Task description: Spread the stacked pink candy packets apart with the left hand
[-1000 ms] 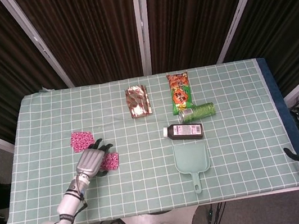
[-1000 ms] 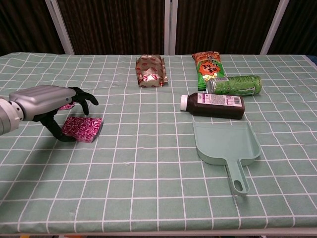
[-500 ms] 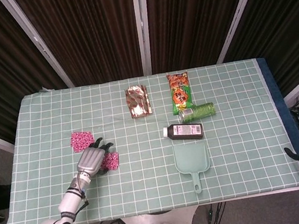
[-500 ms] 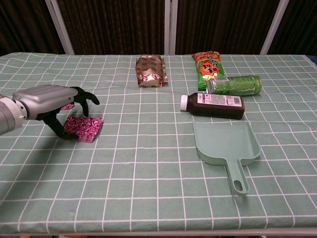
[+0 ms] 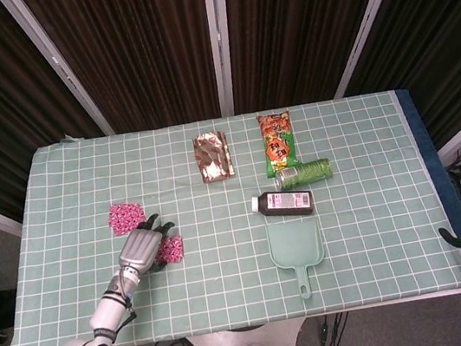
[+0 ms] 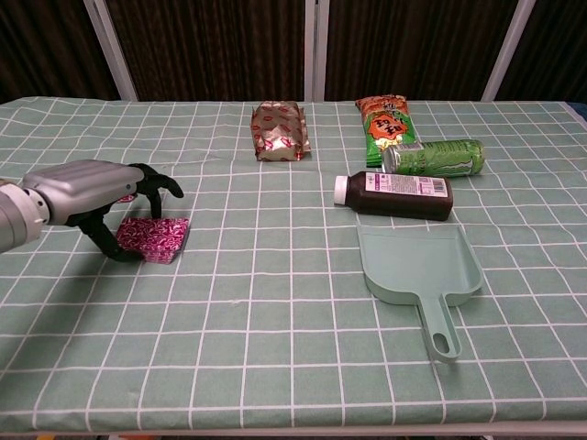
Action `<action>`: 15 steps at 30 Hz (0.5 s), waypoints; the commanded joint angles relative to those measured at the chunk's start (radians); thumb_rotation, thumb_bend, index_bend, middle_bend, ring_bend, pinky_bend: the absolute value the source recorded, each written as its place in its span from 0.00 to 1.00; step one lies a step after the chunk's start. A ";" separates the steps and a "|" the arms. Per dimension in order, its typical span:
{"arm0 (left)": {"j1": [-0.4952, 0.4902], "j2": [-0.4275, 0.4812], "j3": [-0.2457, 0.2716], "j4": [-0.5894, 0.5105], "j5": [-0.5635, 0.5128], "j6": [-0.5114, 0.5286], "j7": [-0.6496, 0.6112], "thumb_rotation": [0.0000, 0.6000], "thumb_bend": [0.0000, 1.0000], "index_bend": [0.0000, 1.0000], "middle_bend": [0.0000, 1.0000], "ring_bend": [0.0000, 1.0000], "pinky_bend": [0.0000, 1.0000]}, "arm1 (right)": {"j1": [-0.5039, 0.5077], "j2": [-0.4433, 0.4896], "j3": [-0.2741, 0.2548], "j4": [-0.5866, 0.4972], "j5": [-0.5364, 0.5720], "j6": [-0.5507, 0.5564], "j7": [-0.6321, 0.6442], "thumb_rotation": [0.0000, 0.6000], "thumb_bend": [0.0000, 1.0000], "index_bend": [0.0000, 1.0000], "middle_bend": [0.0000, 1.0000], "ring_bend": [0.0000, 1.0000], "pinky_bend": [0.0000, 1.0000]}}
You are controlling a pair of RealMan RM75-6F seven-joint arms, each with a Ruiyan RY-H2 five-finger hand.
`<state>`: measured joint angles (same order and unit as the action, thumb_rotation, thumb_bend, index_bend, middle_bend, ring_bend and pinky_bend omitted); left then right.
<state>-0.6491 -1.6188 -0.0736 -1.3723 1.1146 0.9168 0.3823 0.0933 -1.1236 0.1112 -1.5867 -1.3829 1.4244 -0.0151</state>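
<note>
Left hand (image 6: 87,191) rests on the table, fingers curled downward, spread, holding nothing. Near pink candy packet (image 6: 154,237) lies between its thumb and fingers; second packet (image 5: 126,216) sits further off, apart. Likely light, thin, slick foil: press flat and slide.

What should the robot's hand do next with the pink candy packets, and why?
Probably lift the left hand up and away. The two pink packets already lie apart on the table: the far packet sits beyond the hand, and the near packet lies between its thumb and fingers, which seem to rest at its edge. With a clear gap between them, the spreading looks done, so letting go seems best.
</note>
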 commanded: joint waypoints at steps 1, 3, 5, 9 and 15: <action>0.001 0.001 -0.002 -0.001 -0.001 0.003 0.000 1.00 0.22 0.18 0.35 0.04 0.20 | 0.000 -0.001 0.000 0.002 0.000 0.000 0.001 1.00 0.10 0.00 0.00 0.00 0.00; 0.002 0.000 -0.003 -0.001 0.000 0.007 -0.002 1.00 0.22 0.19 0.37 0.05 0.20 | 0.001 -0.002 0.000 0.003 0.000 -0.002 0.001 1.00 0.10 0.00 0.00 0.00 0.00; 0.002 -0.001 -0.002 0.001 0.000 0.009 0.002 1.00 0.23 0.19 0.39 0.06 0.20 | 0.001 -0.003 -0.001 0.005 0.001 -0.004 0.002 1.00 0.11 0.00 0.00 0.00 0.00; 0.003 -0.003 0.003 0.003 -0.003 0.006 0.009 1.00 0.23 0.20 0.40 0.07 0.20 | 0.000 -0.003 0.000 0.005 0.002 -0.003 0.002 1.00 0.10 0.00 0.00 0.00 0.00; 0.005 -0.009 0.000 0.008 0.000 0.012 0.001 1.00 0.24 0.21 0.43 0.09 0.20 | -0.001 0.001 0.000 0.005 0.003 -0.002 0.006 1.00 0.10 0.00 0.00 0.00 0.00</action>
<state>-0.6448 -1.6272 -0.0726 -1.3652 1.1144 0.9280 0.3838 0.0920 -1.1231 0.1109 -1.5813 -1.3798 1.4223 -0.0087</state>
